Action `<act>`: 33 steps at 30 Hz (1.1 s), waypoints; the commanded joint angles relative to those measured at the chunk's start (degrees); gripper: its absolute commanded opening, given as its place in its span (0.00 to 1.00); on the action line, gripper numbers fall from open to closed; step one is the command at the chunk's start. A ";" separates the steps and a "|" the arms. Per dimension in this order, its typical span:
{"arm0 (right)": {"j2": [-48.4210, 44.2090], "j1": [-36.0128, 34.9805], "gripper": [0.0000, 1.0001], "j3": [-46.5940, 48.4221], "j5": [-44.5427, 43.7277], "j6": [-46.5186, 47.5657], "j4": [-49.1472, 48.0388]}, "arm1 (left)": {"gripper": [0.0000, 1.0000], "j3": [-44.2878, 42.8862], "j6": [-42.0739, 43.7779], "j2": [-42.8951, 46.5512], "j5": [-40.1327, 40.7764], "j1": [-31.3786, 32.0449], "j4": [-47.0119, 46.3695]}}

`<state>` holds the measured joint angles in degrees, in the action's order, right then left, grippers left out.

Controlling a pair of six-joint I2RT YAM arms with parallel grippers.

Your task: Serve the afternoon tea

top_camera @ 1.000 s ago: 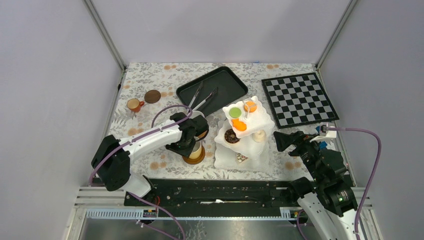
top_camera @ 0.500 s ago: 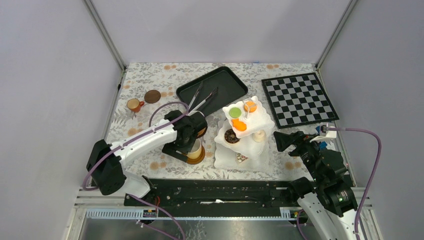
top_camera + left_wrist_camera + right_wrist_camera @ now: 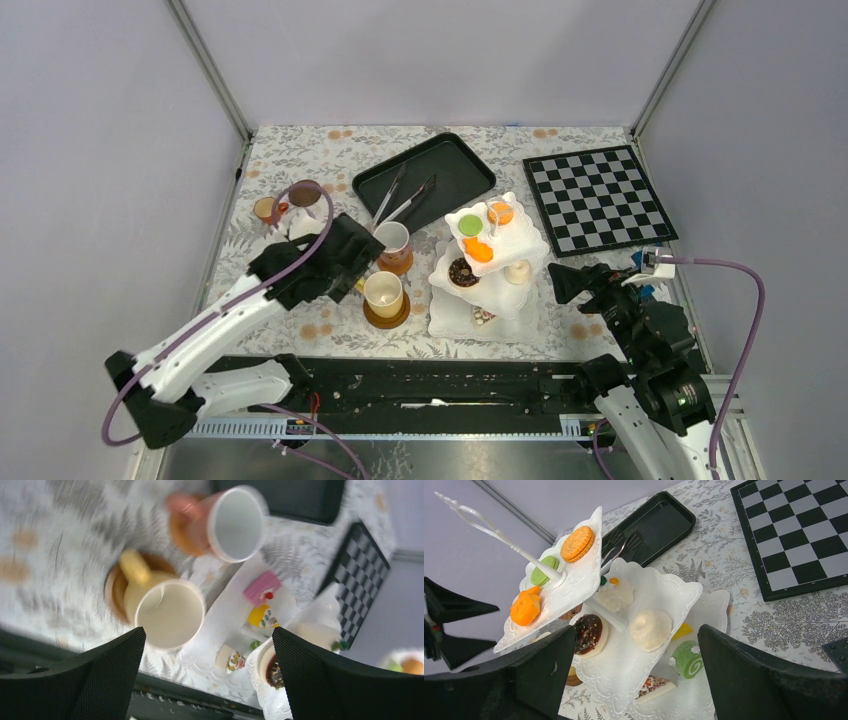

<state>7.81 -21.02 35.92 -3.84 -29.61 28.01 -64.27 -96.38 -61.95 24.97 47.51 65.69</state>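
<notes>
Top view: left tool (image 3: 352,262) open, empty, at 11 o'clock of the yellow cup (image 3: 383,290) on its saucer (image 3: 387,320). Left wrist: pink cup (image 3: 236,522) at 1 o'clock of it. Right wrist: right tool (image 3: 635,630) open, facing the stand (image 3: 674,592)

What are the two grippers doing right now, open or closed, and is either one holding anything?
Left gripper: open, holding nothing.
Right gripper: open, holding nothing.

left arm (image 3: 215,325): white shells, black joints; right arm (image 3: 650,345): mostly black; cables (image 3: 710,262): purple; left hand (image 3: 207,635): black fingers (image 3: 90,680)
</notes>
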 commanded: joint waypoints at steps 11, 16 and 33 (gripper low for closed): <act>4.92 -0.43 0.98 0.19 -2.93 0.10 -1.26 | 0.98 4.87 63.28 -4.18 -6.96 -40.29 -52.97; 5.34 -0.43 0.98 0.04 -3.65 -0.14 -1.18 | 0.83 3.25 53.31 -19.55 -15.64 -47.38 -64.26; 7.24 -0.43 0.98 0.74 -6.99 -0.52 -0.33 | 0.24 -25.40 49.79 -56.17 -6.99 -51.58 -51.65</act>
<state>14.48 -21.02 35.79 -8.86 -29.91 28.05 -85.69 -45.78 -115.26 15.92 -3.11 12.38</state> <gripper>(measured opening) 0.985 0.242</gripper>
